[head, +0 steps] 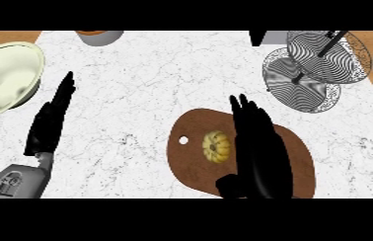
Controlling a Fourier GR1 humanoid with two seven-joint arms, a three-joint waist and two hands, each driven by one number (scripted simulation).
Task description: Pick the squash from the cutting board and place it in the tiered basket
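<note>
A small yellow ribbed squash (216,146) lies on the brown oval cutting board (195,163) at the lower middle of the counter. My right hand (258,151) hovers just to the right of it, fingers straight and pointing away from me, thumb low near the board's front; it is open and holds nothing. The tiered wire basket (313,69) stands at the far right, two round mesh tiers on a dark pole. My left hand (51,119) rests open at the left, fingers up.
A pale cream plate (16,77) sits at the left edge. A grey bowl with an orange inside (98,36) shows at the top edge. A dark and grey object (266,36) stands beside the basket.
</note>
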